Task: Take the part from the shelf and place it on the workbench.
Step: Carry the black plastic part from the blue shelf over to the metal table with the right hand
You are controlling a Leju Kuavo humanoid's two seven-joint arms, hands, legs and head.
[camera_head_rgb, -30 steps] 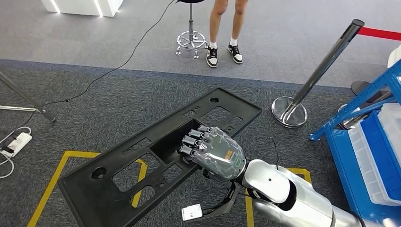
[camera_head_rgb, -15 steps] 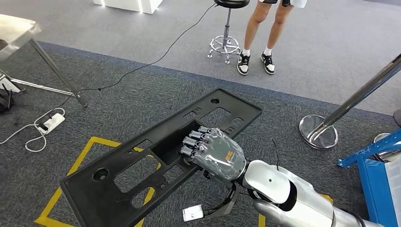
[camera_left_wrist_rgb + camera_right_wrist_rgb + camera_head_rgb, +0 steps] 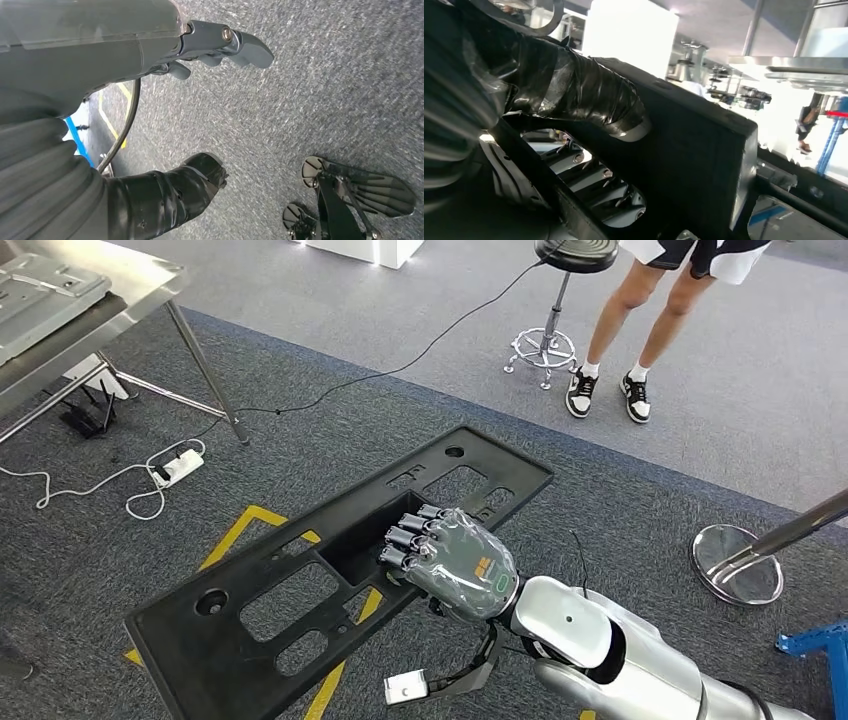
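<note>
The right hand (image 3: 450, 565) grips the long black panel (image 3: 300, 580) near its middle, fingers hooked through a cutout, holding it above the carpet (image 3: 300, 440). Its long axis runs diagonally, far end toward the person (image 3: 640, 340). The left hand (image 3: 200, 45) hangs with fingers loosely apart, holding nothing. A steel workbench (image 3: 90, 300) stands far left.

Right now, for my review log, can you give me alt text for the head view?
The robot's right hand grips a long black plastic part with cutouts, carried above grey carpet with yellow floor tape. A steel workbench stands at upper left; a person's legs and a stool are beyond.
</note>
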